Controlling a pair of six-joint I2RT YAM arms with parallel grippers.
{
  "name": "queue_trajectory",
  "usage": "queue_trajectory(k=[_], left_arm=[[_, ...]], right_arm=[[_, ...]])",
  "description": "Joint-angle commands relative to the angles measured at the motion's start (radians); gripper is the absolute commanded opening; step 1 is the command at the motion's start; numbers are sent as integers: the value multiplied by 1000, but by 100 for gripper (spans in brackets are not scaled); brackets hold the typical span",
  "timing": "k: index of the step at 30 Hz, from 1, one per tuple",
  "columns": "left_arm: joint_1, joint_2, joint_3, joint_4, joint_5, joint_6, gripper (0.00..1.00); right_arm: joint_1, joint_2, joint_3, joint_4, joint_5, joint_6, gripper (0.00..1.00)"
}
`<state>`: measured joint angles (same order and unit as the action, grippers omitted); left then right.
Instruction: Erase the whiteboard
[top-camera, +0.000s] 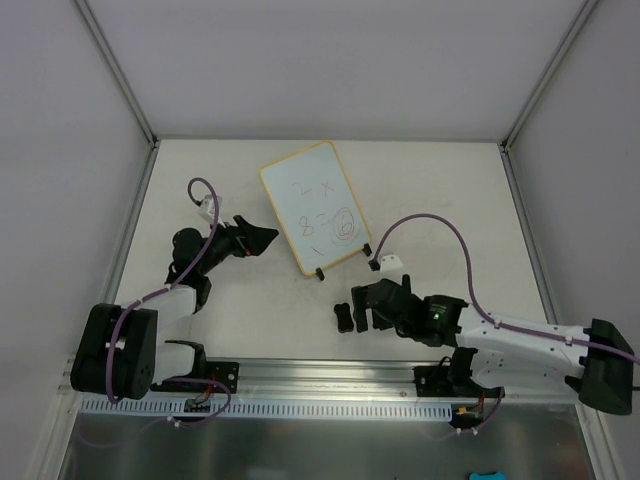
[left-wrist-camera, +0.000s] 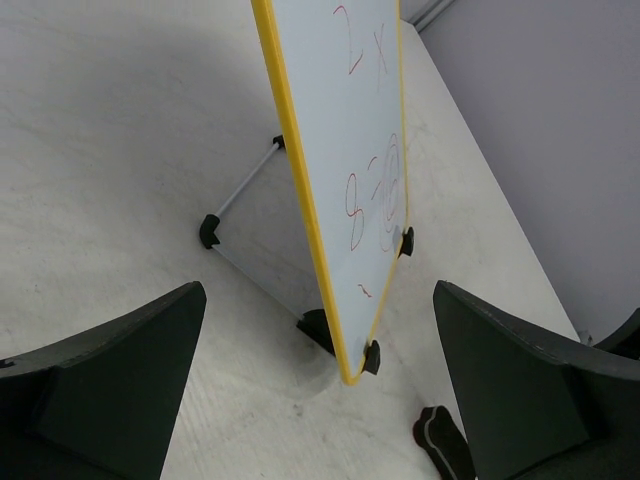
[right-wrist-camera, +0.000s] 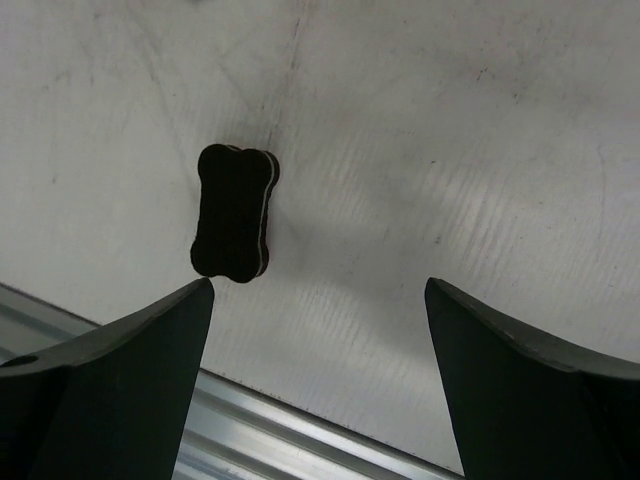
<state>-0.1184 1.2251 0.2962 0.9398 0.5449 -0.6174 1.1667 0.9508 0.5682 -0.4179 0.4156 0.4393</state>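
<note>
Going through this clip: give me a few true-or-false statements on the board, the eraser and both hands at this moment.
1. The whiteboard has red marker writing on it. True.
2. The right hand grips the eraser. False: the eraser lies on the table just ahead of the open right hand, untouched.
3. The whiteboard lies flat on the table. False: it stands propped upright.
4. The left hand is open and holds nothing. True.
</note>
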Motion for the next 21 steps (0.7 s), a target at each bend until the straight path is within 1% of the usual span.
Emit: queue_trajectory(k=[1, 2, 3, 4, 5, 6, 7, 9, 11, 14, 17, 21], left_arm=[[0, 63, 78, 108, 24, 56, 99], [9, 77, 89, 105, 32, 51, 99], [14, 92, 92, 117, 47, 44, 99], [23, 108, 89, 179, 64, 16, 99], [32, 132, 81, 218, 75, -1, 99], [52, 143, 78, 250, 95, -17, 99], [62, 164, 78, 287, 104, -42, 99], [83, 177, 78, 303, 115, -54, 99], [94, 178, 72, 315, 130, -56, 99], [108, 154, 66, 285, 129, -38, 99], [108, 128, 63, 252, 122, -19, 99], [106, 93, 35, 251, 102, -12, 99]], right_arm=[[34, 100, 105, 10, 173, 72, 89], [37, 162, 117, 11, 173, 72, 84], [36, 190, 146, 11, 172, 69, 83], [37, 218, 163, 10, 169, 64, 82], [37, 241, 177, 17, 158, 56, 80], [39, 279, 199, 24, 147, 53, 75], [39, 295, 209, 28, 132, 52, 74], [42, 319, 223, 44, 117, 56, 73], [44, 359, 243, 42, 100, 62, 70], [60, 394, 252, 42, 86, 96, 70], [88, 439, 262, 42, 81, 133, 73], [96, 503, 279, 41, 74, 148, 74]])
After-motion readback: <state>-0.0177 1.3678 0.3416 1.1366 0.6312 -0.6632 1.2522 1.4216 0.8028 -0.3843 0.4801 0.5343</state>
